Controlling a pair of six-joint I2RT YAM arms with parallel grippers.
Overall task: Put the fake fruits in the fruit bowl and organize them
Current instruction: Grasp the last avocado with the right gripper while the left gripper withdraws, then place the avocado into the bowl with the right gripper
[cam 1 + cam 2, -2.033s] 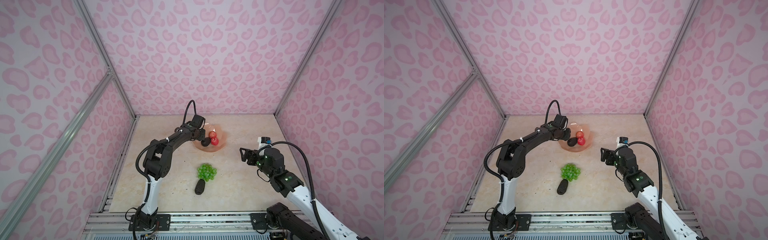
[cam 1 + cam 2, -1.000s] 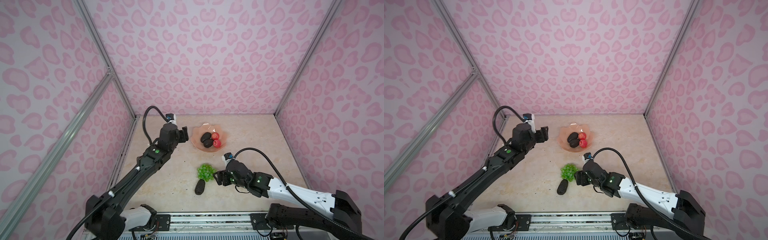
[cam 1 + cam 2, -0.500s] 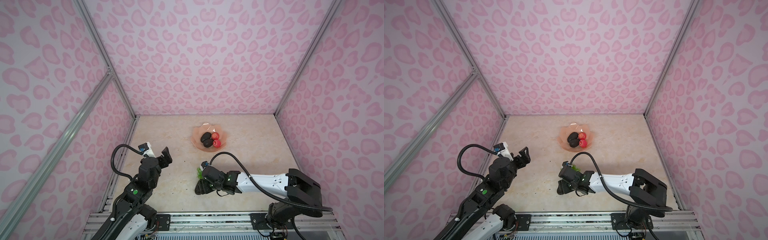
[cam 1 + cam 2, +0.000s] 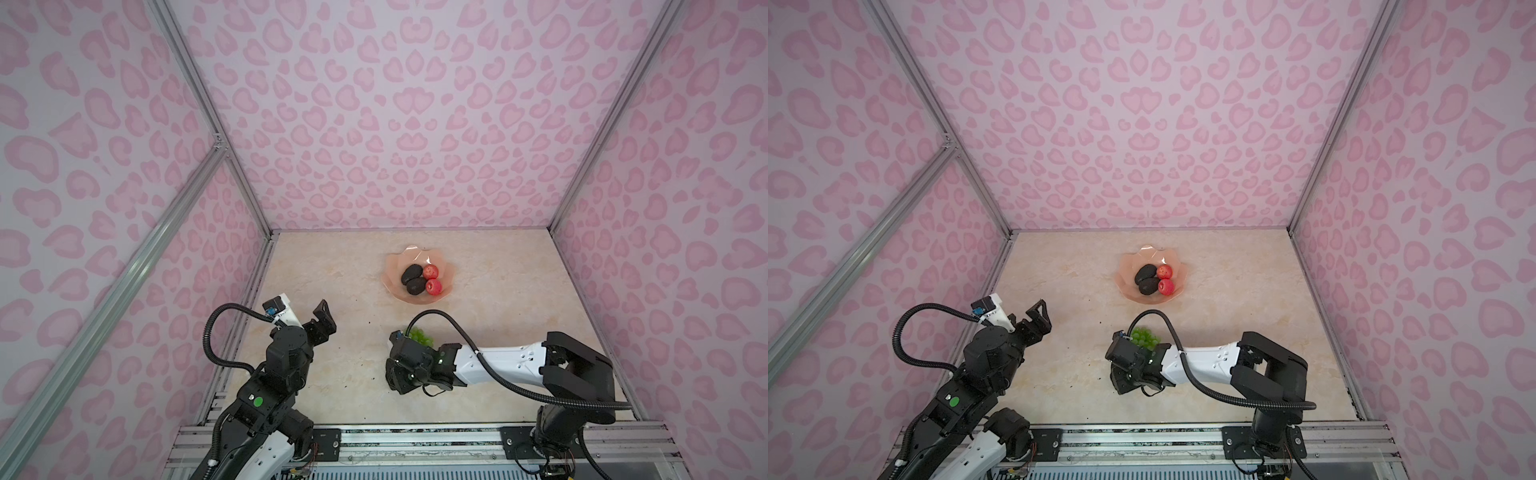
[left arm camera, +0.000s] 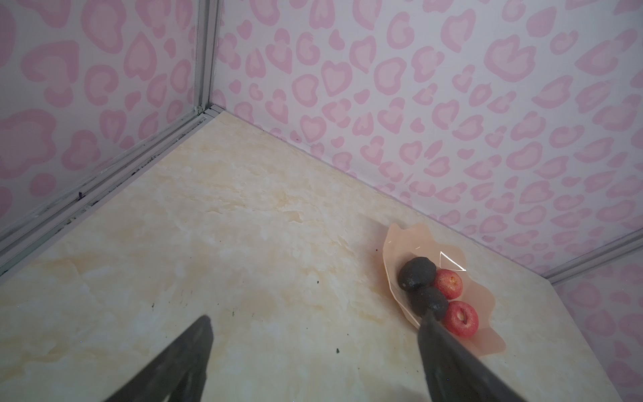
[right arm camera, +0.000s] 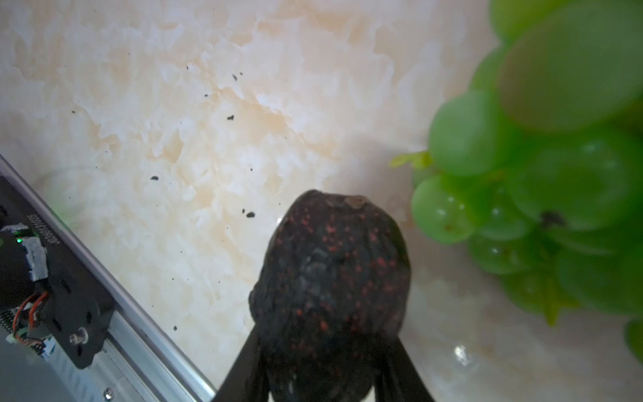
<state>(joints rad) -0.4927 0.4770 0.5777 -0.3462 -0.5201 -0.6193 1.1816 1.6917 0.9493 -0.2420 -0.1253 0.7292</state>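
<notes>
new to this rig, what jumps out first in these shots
The pink heart-spotted walls all round. Then the right gripper, low at the front, closed around a dark avocado beside the green grapes. Farther back, the peach bowl holds two avocados and two red apples.

I see pale walls with pink heart spots [image 4: 395,124] all around. The shiny cream stone-look floor [image 4: 332,270] has a silver metal rail [image 4: 415,440] at 6 o'clock.

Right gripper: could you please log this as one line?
right gripper shut on dark speckled egg-shaped avocado | left gripper open | green grapes beside it
</notes>
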